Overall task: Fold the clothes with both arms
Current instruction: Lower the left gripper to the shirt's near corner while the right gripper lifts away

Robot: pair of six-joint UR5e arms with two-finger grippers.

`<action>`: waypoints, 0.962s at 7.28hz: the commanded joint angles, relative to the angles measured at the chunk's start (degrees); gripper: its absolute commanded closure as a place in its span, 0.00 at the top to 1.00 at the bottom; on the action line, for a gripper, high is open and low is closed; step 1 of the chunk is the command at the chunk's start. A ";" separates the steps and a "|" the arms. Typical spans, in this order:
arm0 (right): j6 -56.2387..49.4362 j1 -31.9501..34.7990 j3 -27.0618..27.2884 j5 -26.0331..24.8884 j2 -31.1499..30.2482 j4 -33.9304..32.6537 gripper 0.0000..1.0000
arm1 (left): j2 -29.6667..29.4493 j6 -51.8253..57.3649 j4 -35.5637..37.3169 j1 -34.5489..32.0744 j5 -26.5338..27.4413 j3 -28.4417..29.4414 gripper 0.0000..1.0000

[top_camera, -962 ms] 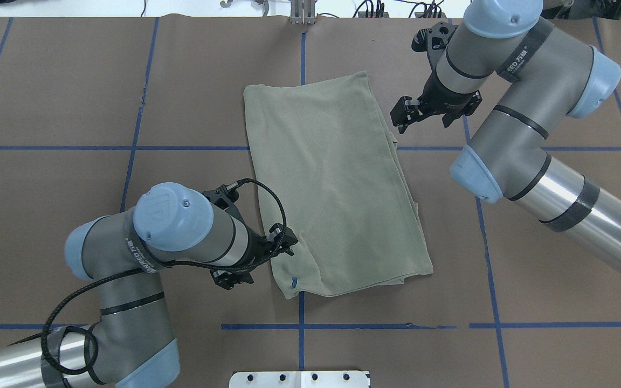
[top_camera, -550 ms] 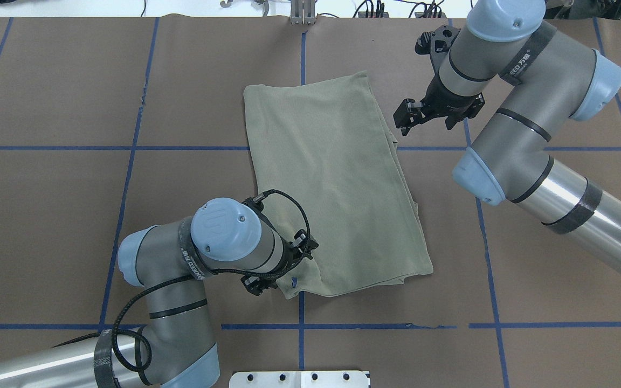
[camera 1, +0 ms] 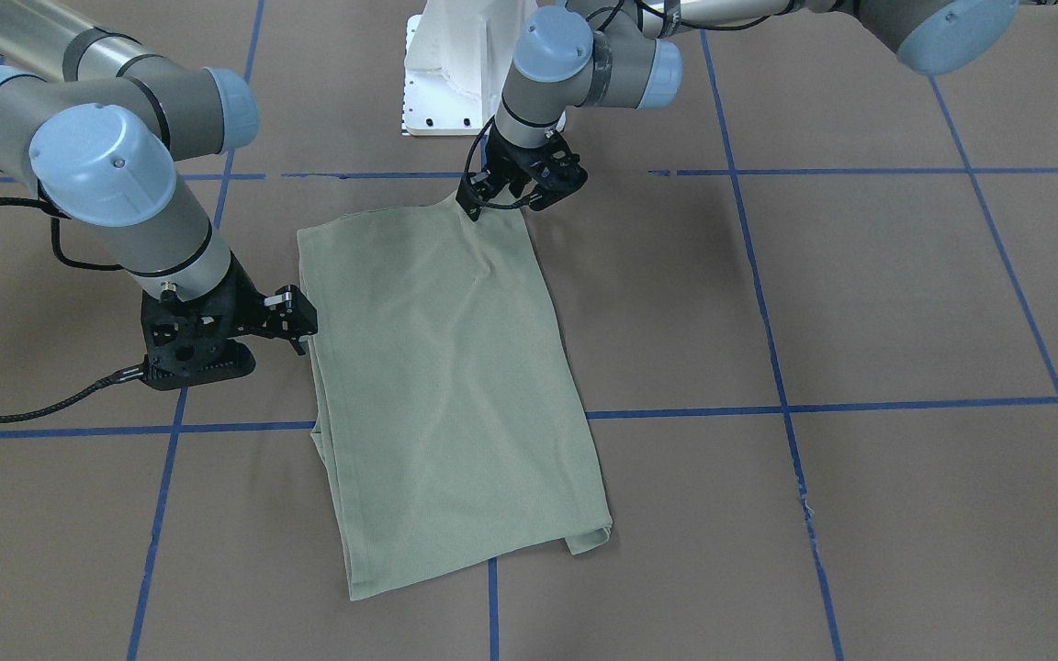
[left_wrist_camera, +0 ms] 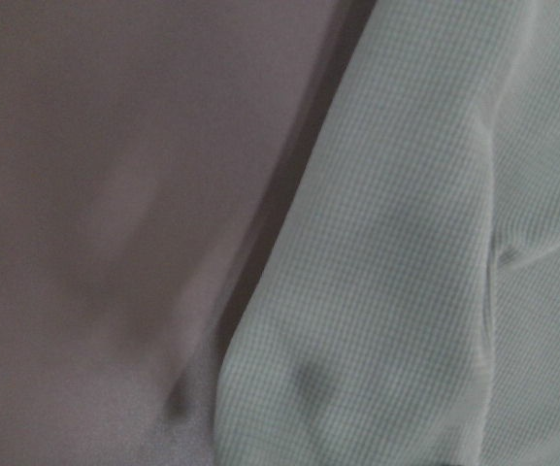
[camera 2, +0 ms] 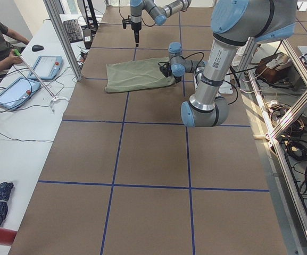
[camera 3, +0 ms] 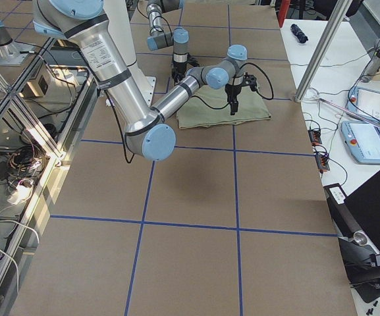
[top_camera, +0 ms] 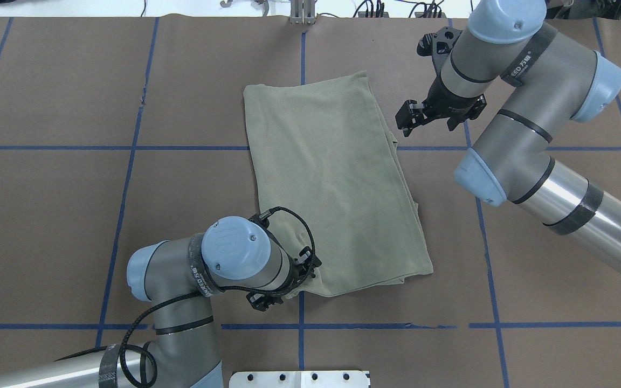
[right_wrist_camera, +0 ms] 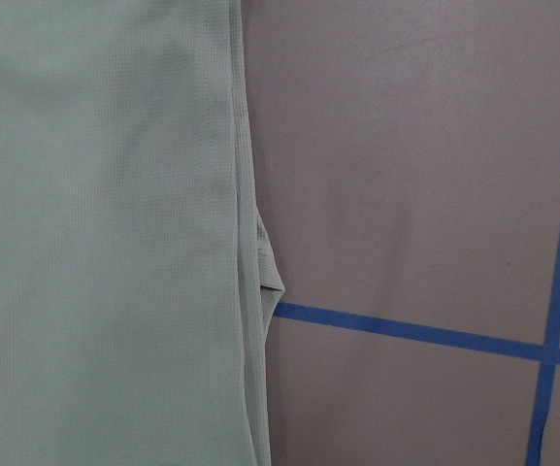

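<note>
Bottom edge of the overhead view: white metal base plate (top_camera: 299,379), cut off by the frame. Just above, lower centre: left end effector (top_camera: 305,268) down on the near corner of the sage-green thin-knit shirt (top_camera: 337,178). Fingertips masked from above, so apart or together not determinable.

Centre of frame: shirt already reduced to a long slanted rectangle, flat on the brown paper-covered worktop with blue tape grid (top_camera: 46,215), layered edges stepping out along its right side.

Upper right: right end effector (top_camera: 405,119) just beside that layered edge, apart from the cloth, carrying nothing. Finger spacing wide.

Probable step: taking hold for a further fold, near end toward far end. Next move likely requiring a firm pinch through all layers at the corner and a matching hold by the right end effector.

Sleeves, chest logo and neck label unseen, presumably folded inside. Left wrist view blurred: only cloth and worktop.
</note>
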 commanded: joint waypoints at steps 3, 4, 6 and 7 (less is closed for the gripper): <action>-0.09 -0.17 -0.17 -0.18 -0.65 0.03 1.00 | 0.13 0.42 0.19 -2.54 -0.17 -0.18 0.09; 0.00 -0.26 -0.17 -0.26 -0.65 0.03 1.00 | 0.92 0.85 0.19 -3.16 -0.17 -0.35 0.03; 5.50 -1.74 0.70 0.00 -0.65 0.29 1.00 | 6.51 3.48 0.19 -3.43 -0.35 -6.46 0.00; 11.54 -4.02 1.06 0.09 -0.48 0.82 1.00 | 9.42 3.58 0.71 -3.08 -0.43 -11.11 0.00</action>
